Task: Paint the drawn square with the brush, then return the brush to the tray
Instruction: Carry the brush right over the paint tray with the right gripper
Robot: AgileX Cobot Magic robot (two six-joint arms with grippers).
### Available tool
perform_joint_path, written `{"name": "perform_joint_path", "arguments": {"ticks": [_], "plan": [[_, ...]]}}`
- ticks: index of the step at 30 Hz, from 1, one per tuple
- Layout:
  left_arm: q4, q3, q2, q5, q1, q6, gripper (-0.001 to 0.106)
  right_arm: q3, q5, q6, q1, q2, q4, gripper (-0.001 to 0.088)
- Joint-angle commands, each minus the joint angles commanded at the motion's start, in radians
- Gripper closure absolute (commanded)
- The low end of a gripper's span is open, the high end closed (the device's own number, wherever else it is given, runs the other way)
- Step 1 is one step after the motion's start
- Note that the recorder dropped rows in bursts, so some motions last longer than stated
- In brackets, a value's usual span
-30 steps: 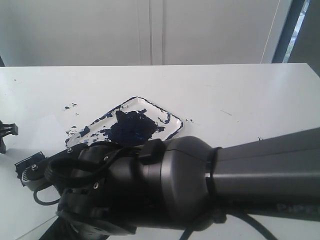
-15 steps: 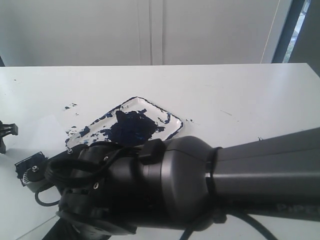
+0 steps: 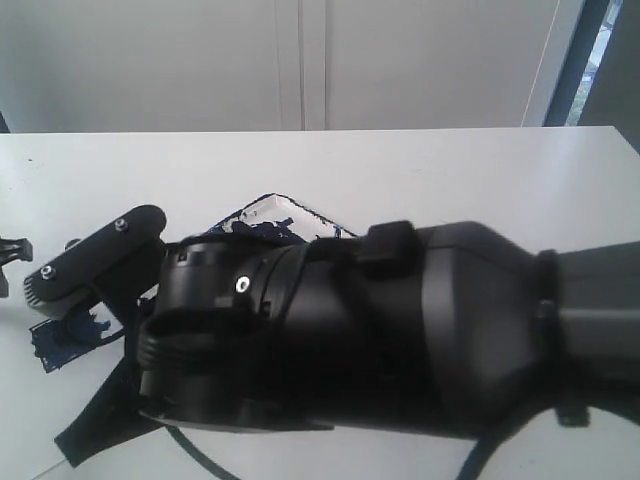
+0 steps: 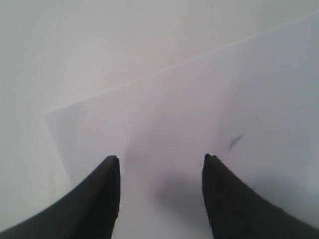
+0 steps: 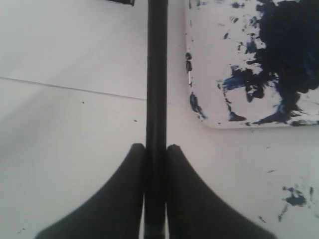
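Note:
My right gripper (image 5: 156,147) is shut on the brush (image 5: 156,74), whose black handle runs straight out between the fingers; its bristles are out of view. The tray (image 5: 209,74), white and smeared with a blue-black paint blob, lies just beside the handle. In the exterior view my right arm (image 3: 400,330) covers most of the tray (image 3: 272,207). A ragged dark blue patch, the drawn square (image 3: 62,338), shows on the table at the left. My left gripper (image 4: 162,158) hangs open over white paper, holding nothing.
Small blue paint splatters (image 5: 295,198) dot the table near the tray. A paper edge (image 5: 70,88) crosses the table under the brush. The left gripper's black tip (image 3: 10,252) shows at the left edge of the exterior view.
My right arm has risen and turned, now hiding most of the tray. Its black wrist bracket swung upward, uncovering the dark blue patch at the left.

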Motion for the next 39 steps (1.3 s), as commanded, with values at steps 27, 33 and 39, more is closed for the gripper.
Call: {"name": "perform_joint_path", "arguments": {"ticks": [27, 33, 39], "plan": [[-0.073, 0.005, -0.503, 0.265, -0.097, 0.148, 0.051, 0.146, 0.135, 0.099, -0.123, -0.010, -0.054, 0.0868], [-0.059, 0.074, -0.617, 0.263, -0.119, 0.153, 0.059, 0.146, 0.114, 0.099, -0.137, 0.036, -0.057, 0.0868], [-0.059, 0.158, -0.767, 0.252, -0.119, 0.143, 0.060, 0.146, 0.101, 0.099, -0.137, 0.087, -0.061, 0.0868]]}}
